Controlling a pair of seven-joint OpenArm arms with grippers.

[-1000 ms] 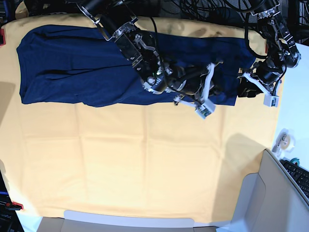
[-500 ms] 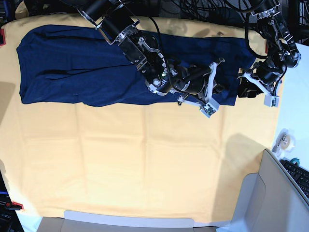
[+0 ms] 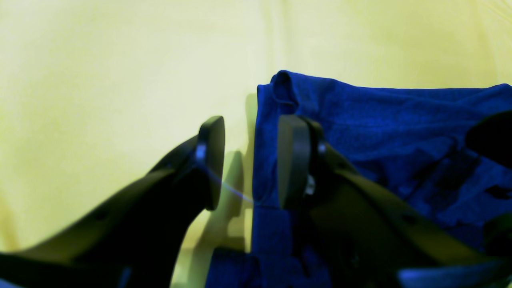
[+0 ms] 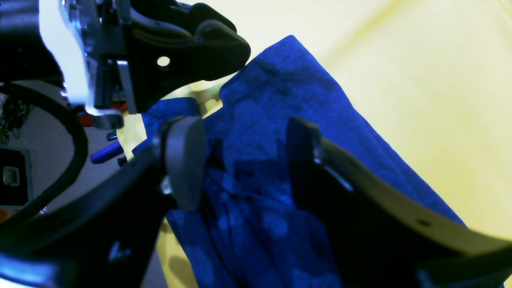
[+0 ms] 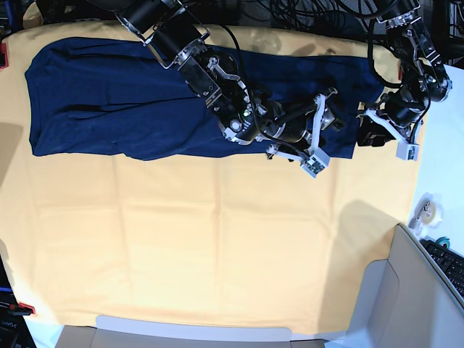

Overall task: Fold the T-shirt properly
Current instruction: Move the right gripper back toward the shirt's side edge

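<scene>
Both hands are at the same end of the T-shirt [image 5: 145, 94], the end on the right side of the base view. The right hand [image 4: 244, 160] has its jaws apart, with navy fabric lying between them, and I cannot see that it grips anything. The left hand [image 3: 250, 162] is also parted about halfway; one finger stands over the yellow-orange cloth [image 5: 217, 254] and the other over the shirt, so the edge of the fabric passes between them, but the jaws do not press it.

The T-shirt lies as a long dark band across the far side of the bench, and its long axis runs from left to right in the base view. From both hands the main part of the shirt stretches away toward the far left end, which is well apart from them. I judge that a next fold must carry this near end along that axis. The left hand is nearer to the outer corner, the right hand is a little more inward.

The two arms are close together here and could hinder each other. A tape roll [image 5: 426, 210] and a keyboard [image 5: 449, 264] lie beside the bench, out of the way.
</scene>
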